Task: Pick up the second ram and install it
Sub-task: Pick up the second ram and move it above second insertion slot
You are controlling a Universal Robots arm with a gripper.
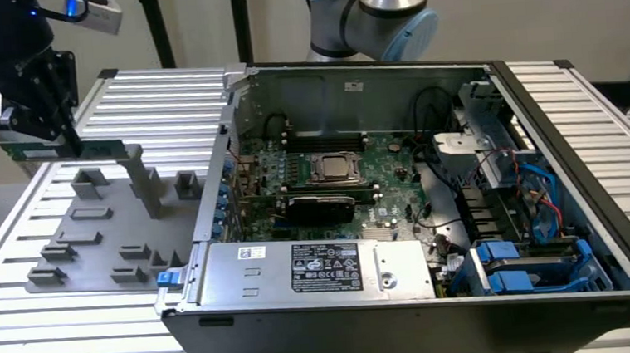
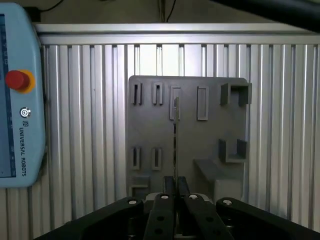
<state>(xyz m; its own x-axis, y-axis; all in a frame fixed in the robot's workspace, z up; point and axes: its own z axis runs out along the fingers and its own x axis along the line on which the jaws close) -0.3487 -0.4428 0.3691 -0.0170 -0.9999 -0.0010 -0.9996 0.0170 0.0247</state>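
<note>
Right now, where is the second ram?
The second ram is gripped in the tool at the exterior view's far left, lifted above the grey holder plate and outside the open computer case.

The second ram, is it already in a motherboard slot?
No, the gripper holds the second ram over the grey holder tray, outside the computer case.

One ram stick; one gripper, two fingers; one grey holder plate; one open computer case; one processor socket; one power supply; two blue drive caddies; one teach pendant, one red button
</note>
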